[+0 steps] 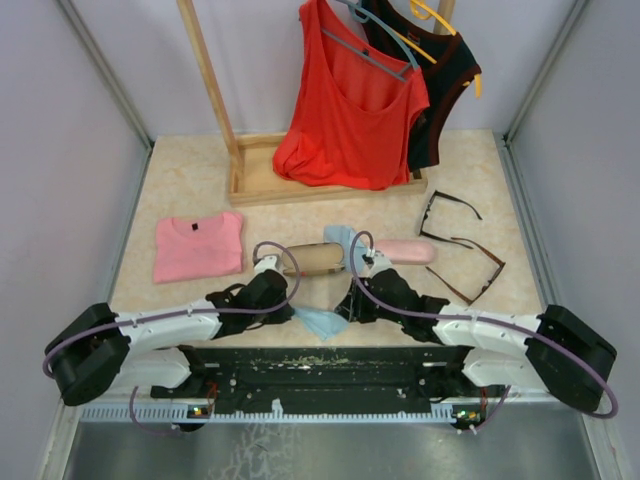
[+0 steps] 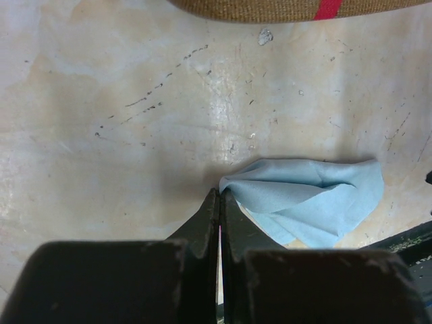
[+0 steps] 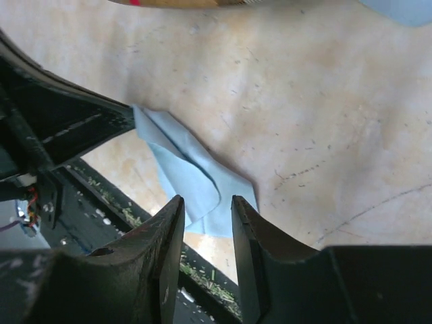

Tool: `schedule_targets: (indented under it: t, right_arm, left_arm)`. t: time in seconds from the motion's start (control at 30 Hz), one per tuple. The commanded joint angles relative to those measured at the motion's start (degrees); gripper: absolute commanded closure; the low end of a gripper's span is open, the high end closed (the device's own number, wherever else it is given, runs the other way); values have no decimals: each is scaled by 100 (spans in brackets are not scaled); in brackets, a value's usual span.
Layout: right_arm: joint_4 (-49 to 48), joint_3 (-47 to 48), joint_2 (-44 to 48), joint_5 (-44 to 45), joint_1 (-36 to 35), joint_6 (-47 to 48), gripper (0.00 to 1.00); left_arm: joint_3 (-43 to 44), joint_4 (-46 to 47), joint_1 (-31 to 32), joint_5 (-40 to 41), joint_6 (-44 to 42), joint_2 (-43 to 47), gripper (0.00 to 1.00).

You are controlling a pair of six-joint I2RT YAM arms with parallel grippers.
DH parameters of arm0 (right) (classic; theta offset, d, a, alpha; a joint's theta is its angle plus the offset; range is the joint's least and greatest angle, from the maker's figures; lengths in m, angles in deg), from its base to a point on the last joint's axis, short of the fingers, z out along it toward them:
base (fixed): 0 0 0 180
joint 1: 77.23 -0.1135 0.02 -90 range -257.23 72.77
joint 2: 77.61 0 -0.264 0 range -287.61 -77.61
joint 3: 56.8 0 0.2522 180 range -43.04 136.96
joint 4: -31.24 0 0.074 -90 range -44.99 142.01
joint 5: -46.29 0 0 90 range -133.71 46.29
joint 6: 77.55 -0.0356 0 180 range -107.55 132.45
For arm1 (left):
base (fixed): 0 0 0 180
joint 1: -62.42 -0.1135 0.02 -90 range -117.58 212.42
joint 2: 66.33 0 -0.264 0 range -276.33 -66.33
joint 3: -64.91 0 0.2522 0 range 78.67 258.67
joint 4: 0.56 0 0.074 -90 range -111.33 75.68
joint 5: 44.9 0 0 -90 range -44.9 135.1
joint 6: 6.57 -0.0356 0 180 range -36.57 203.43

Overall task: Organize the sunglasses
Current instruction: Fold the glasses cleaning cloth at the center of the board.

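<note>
Two pairs of sunglasses lie at the right of the table in the top view: a black-framed pair (image 1: 447, 212) and, nearer, a reddish-brown pair (image 1: 478, 270). Both grippers are far from them, at a crumpled blue cloth (image 1: 322, 322) near the table's front edge. My left gripper (image 2: 221, 194) is shut, its tips pinching the cloth (image 2: 317, 199) at one corner. At the cloth's other end (image 3: 196, 175), my right gripper (image 3: 206, 199) hangs open and holds nothing.
A brown plaid case (image 1: 308, 258) and a pink case (image 1: 405, 251) lie just beyond the grippers, with a second blue cloth (image 1: 340, 240) between them. A folded pink shirt (image 1: 198, 246) lies left. A wooden rack (image 1: 262, 180) with hanging tops stands behind.
</note>
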Motion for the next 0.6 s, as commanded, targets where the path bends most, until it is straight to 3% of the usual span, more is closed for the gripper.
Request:
schedule_targets:
  t: [0.0, 0.2, 0.57]
  right_arm:
    - [-390, 133, 255, -283, -61, 411, 67]
    - [-1038, 252, -355, -936, -61, 585, 68]
    - [-2535, 383, -830, -1729, -90, 3683, 59]
  left_arm:
    - [-354, -989, -32, 143, 354, -47, 100]
    - [-382, -997, -29, 120, 406, -7, 100]
    - [-347, -851, -32, -5, 250, 3, 100]
